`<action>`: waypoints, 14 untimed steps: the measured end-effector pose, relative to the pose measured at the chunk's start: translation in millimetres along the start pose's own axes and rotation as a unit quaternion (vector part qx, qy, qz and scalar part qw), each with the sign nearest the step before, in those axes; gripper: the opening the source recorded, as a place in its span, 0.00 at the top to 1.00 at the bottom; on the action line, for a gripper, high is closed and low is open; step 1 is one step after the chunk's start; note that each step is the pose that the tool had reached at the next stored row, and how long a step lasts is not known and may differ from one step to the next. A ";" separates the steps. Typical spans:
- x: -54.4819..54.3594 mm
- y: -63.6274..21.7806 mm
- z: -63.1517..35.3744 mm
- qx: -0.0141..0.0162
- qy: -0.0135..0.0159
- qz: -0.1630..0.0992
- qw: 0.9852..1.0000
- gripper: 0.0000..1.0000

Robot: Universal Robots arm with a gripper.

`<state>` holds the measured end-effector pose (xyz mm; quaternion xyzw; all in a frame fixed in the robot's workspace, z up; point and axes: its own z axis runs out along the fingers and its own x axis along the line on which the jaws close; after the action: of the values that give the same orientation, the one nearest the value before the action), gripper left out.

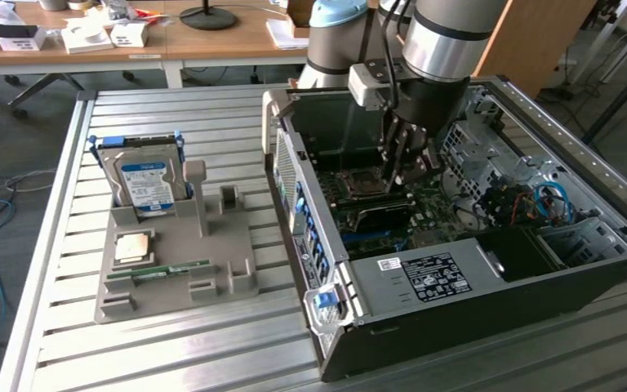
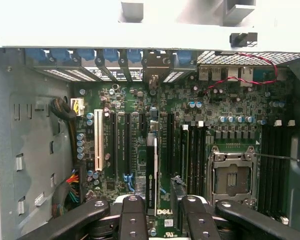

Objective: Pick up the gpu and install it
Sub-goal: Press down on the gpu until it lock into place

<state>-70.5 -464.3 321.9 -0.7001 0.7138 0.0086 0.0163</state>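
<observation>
I am seeing ribbed bare metal on the worktop point(image 1: 183, 351), matt grey plastic on the parts holder point(image 1: 226, 261), matt black on my pincer point(image 2: 161, 205).

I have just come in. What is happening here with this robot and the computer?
A robot arm is working inside the open computer case, with its gripper low over the motherboard. The gpu stands edge-on in line with the expansion slots, directly at the gripper. Whether it is gripped or fully seated cannot be told. On the grey holder beside the case sit the hard drive and the memory stick.
</observation>
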 end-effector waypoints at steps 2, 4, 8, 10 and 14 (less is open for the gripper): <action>0.0 0.0 0.0 0.000 0.000 0.000 1.000 0.67; 0.0 0.0 0.0 0.000 0.000 0.000 1.000 0.67; 0.0 0.0 0.0 0.000 0.000 0.000 1.000 0.68; 0.0 0.0 0.0 0.000 0.000 0.000 1.000 0.80; 0.0 0.0 0.0 0.000 0.000 0.000 1.000 0.89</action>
<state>-70.6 -464.3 321.9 -0.7001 0.7138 0.0086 0.0163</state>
